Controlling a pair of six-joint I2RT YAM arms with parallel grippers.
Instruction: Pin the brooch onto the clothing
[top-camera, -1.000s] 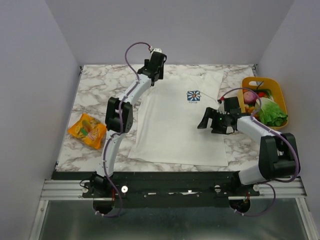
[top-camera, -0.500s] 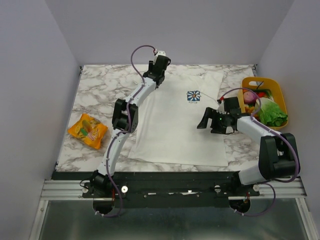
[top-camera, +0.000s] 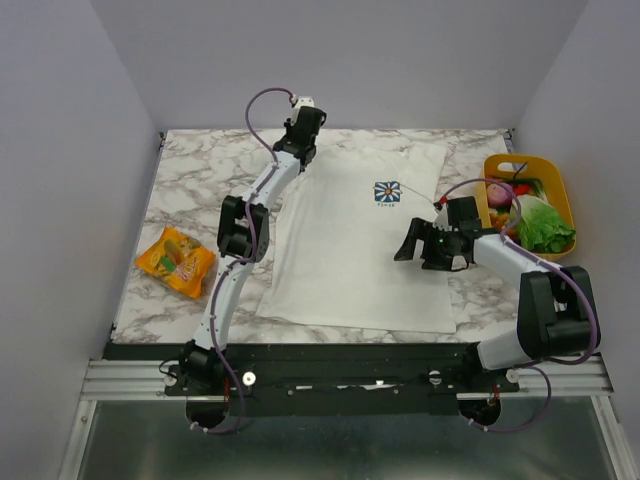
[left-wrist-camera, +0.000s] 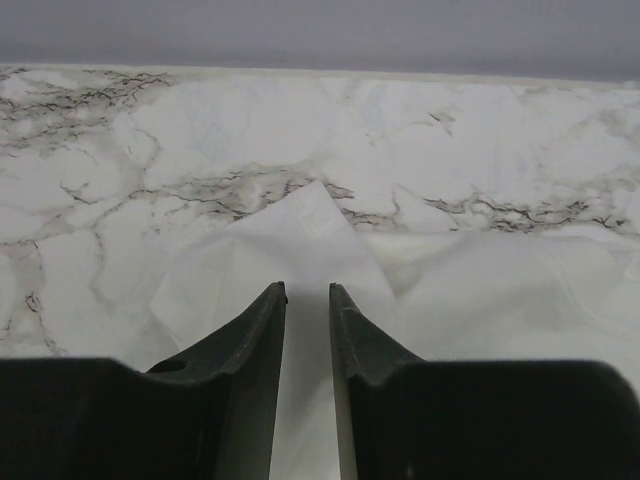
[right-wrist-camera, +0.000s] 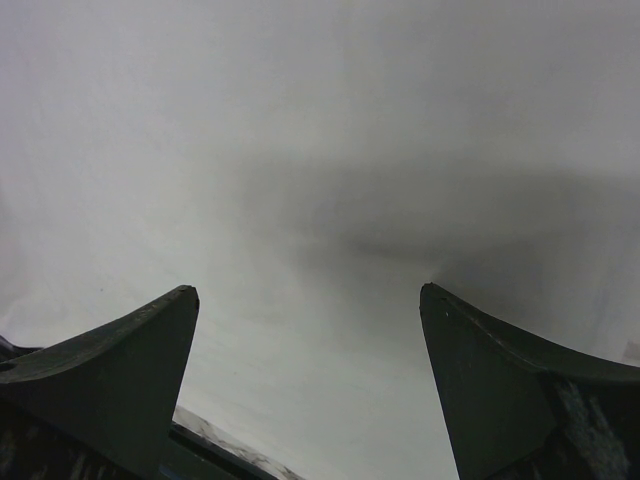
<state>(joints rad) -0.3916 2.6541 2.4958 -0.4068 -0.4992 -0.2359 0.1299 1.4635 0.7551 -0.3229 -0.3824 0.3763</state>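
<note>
Marble tbl (top-camera: 190, 180): white tee (top-camera: 350, 250) flat, snack bag (top-camera: 175, 260) left, yellow basket (top-camera: 540, 160) rt.

The white short-sleeved T-shirt (top-camera: 350, 260) lies spread flat, front up, on the middle of the marble tabletop (top-camera: 190, 180). Its neck is toward the far edge and its hem toward the near edge. A small blue square print (top-camera: 388, 191) of a white-and-yellow flower sits on the chest. At the far left, the sleeve (left-wrist-camera: 310, 235) ends in a pointed fold resting on the marble.
</note>
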